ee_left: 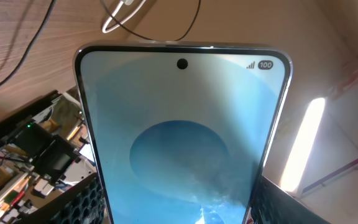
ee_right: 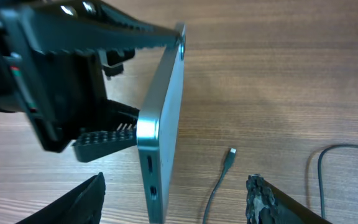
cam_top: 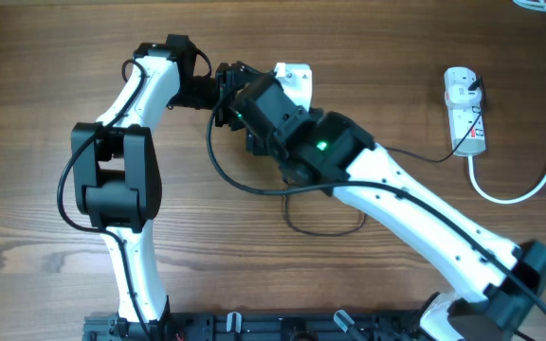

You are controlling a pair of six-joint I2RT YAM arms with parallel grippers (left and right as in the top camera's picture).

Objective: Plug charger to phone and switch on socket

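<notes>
Your left gripper (ee_left: 178,206) clamps the phone (ee_left: 179,137) upright on its edge, and its screen reads "100". Your right gripper (ee_right: 179,202) gapes, unclenched, clear of the charger (ee_right: 230,154) tip, which lies on the table (ee_right: 291,74). The socket (cam_top: 464,109) label is unreadable.

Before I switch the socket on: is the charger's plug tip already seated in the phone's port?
No, the charger's plug tip is free over the table, apart from the phone, whose port stands empty.

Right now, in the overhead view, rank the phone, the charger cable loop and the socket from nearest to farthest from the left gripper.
1. phone, held in the left gripper.
2. charger loop, lower middle of the view.
3. socket, far right.
</notes>
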